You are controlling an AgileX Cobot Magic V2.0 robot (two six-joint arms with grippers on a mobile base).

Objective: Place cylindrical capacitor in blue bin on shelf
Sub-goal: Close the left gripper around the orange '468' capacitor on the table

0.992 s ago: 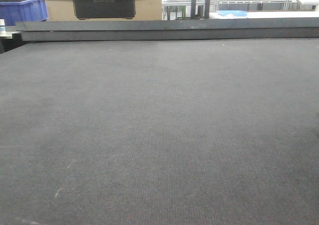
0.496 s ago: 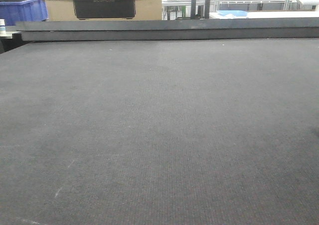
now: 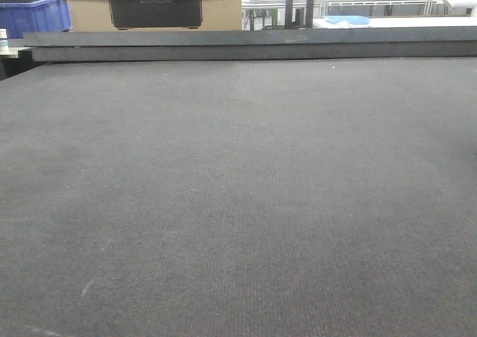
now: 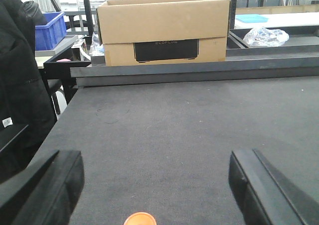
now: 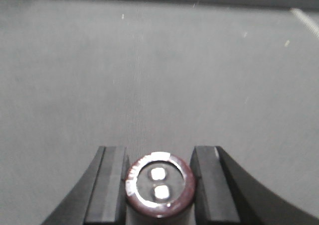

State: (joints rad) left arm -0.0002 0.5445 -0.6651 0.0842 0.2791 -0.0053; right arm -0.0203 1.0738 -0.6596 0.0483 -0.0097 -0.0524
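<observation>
The cylindrical capacitor [image 5: 158,185] is dark maroon with a silver-rimmed end face and two pale terminals. It sits end-on between the black pads of my right gripper [image 5: 158,154], which is shut on it above the dark grey mat [image 5: 149,75]. In the left wrist view my left gripper [image 4: 157,182] hangs open over the mat, its two black fingers [image 4: 60,185] far apart and holding nothing. The shelf and its blue bin are in view at far left. Neither gripper shows in the front view.
An orange round object [image 4: 140,219] peeks in at the bottom edge between the left fingers. A cardboard box [image 4: 163,28] stands behind the raised back rail [image 4: 199,70]. The blue bin [image 4: 50,30] sits at far left, and a plastic bag [image 4: 266,36] at far right.
In the front view a small dark patch at the right edge half a second ago is farther back now. The mat looks the same throughout.
</observation>
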